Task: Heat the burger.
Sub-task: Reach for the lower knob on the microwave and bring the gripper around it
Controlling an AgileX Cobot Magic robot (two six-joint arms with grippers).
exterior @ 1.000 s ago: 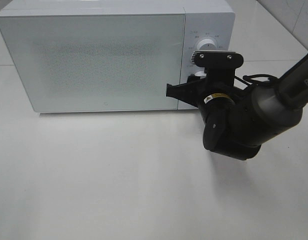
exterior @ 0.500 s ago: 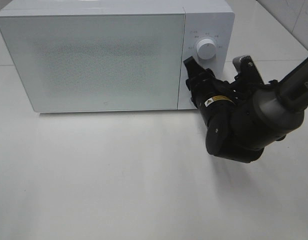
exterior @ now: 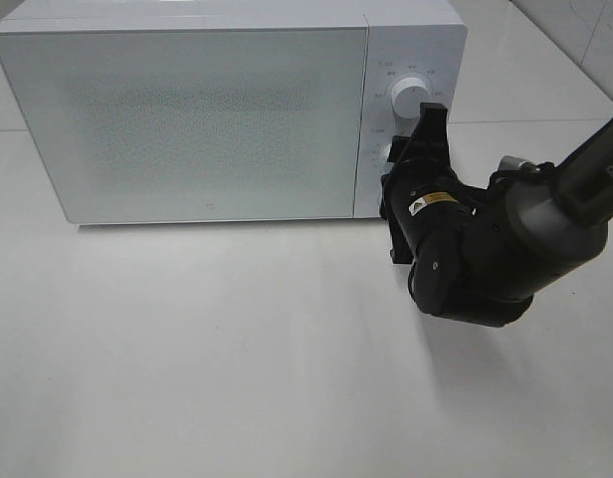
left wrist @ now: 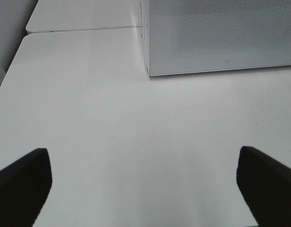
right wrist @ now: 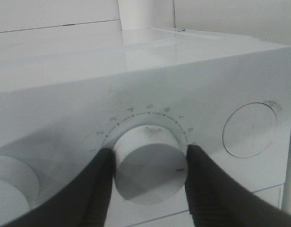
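1. Clamped on the numbered dial (right wrist: 146, 172) with the right gripper (right wrist: 149, 156), fingers (right wrist: 100, 184) pressing opposite sides; dial axis straight out of the panel.
2. No sign of the burger (presumably behind the shut door (exterior: 187, 119) of the microwave (exterior: 416, 30)).
3. Spread wide and empty: left gripper (left wrist: 145, 184), over the table (left wrist: 136, 118), farther from the controls.
4. Just beside, a second knob (exterior: 409, 95); nothing blocking a twist.

Overhead and wrist views, shared microwave (exterior: 187, 119)

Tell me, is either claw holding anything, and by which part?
The right gripper pinches the numbered dial of the microwave by its round sides. The left gripper is open, holding nothing.
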